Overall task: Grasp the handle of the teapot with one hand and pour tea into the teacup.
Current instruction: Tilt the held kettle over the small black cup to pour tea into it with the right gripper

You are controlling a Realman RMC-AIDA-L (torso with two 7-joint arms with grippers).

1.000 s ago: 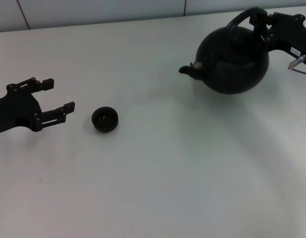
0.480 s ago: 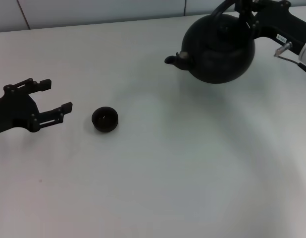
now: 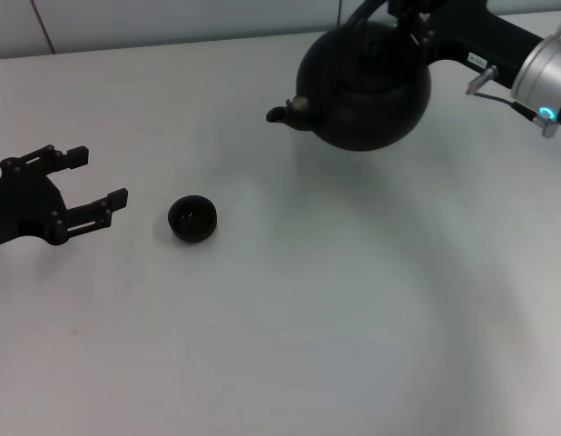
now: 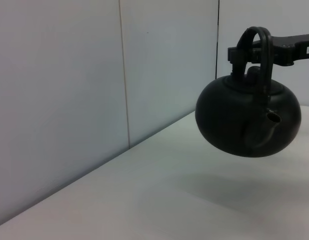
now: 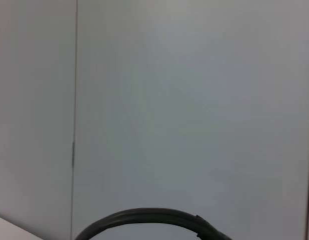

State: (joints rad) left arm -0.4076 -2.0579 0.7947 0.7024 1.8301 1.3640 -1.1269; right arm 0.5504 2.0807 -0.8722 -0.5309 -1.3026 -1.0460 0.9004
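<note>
Right gripper (image 3: pixel 417 16): clamped on the handle (image 4: pixel 261 47), holding the teapot (image 3: pixel 362 84) clear above the table (image 3: pixel 290 309), far right.
Spout: pointing toward the robot's left.
Teacup (image 3: pixel 192 219): upright on the table, well apart from the teapot.
Left gripper (image 3: pixel 92 183): fingers spread, empty, just beside the teacup.

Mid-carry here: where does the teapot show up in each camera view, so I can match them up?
Head view: the teapot hangs at top right, off the table, spout toward the robot's left.
Left wrist view: at the right, lifted above the table, its handle held from the right side.
Right wrist view: only the handle's arch at the bottom edge; the body is out of frame.
Shared landmark: the handle.
</note>
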